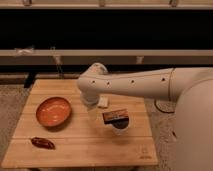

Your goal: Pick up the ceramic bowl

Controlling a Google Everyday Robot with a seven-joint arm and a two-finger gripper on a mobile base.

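Observation:
The ceramic bowl [53, 111] is round, shallow and glossy orange-brown. It sits on the left half of the wooden table [80, 142]. My white arm reaches in from the right and bends down over the table's middle. The gripper [93, 106] hangs below the arm's elbow, right of the bowl and apart from it, just left of the small white cup [118, 122] with a dark brown bar across its top.
A small dark red-brown object [43, 143] lies near the table's front left corner. A small white piece [103, 102] lies behind the cup. A dark shelf and rail run behind the table. Carpeted floor surrounds it.

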